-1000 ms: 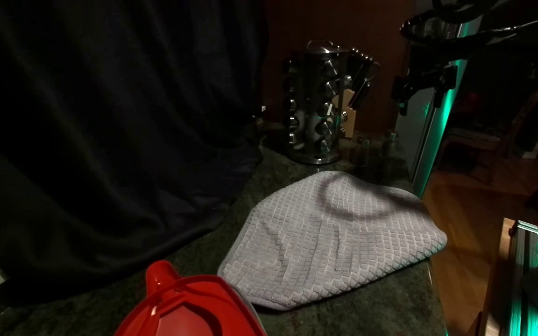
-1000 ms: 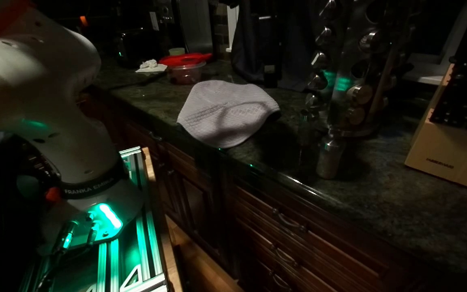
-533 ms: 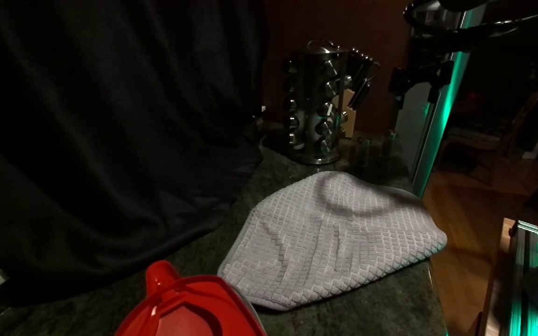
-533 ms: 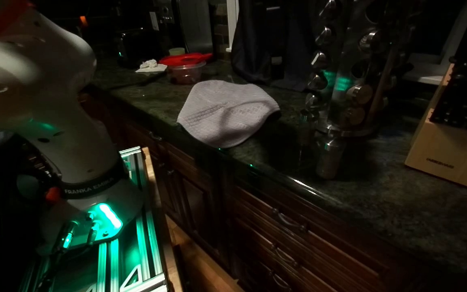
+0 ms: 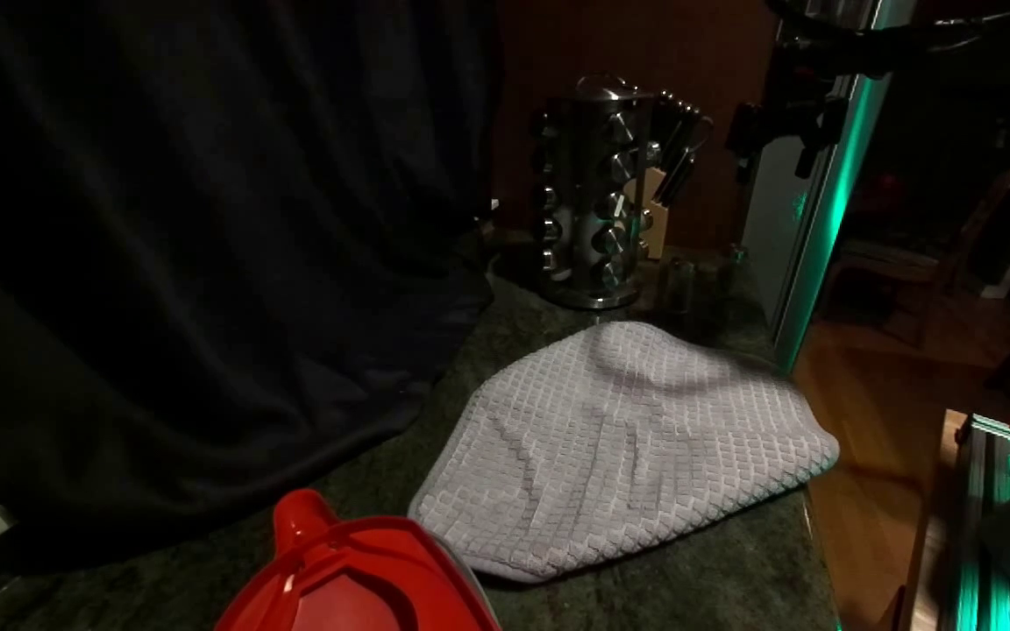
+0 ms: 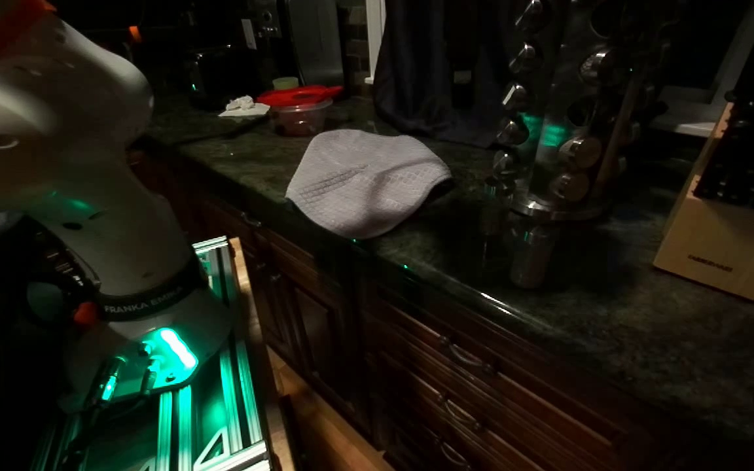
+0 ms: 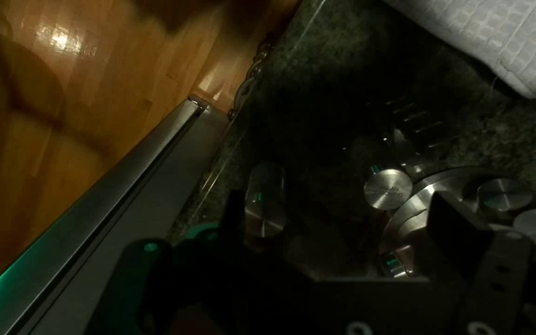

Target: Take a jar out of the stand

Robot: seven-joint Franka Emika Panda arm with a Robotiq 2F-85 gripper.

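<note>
Jaws spread wide — stand [image 5: 593,194] (tiers of silver-capped jars [image 5: 621,166]) off to one side, apart from them.

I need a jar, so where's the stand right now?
In an exterior view, the stand is on the counter at the picture's upper right, between the grey cloth on its left and the knife block.

"FRANKA EMIKA" on the black arm band [image 6: 146,302], blurry "FARBERWARE" on the knife block [image 6: 720,245]
</note>
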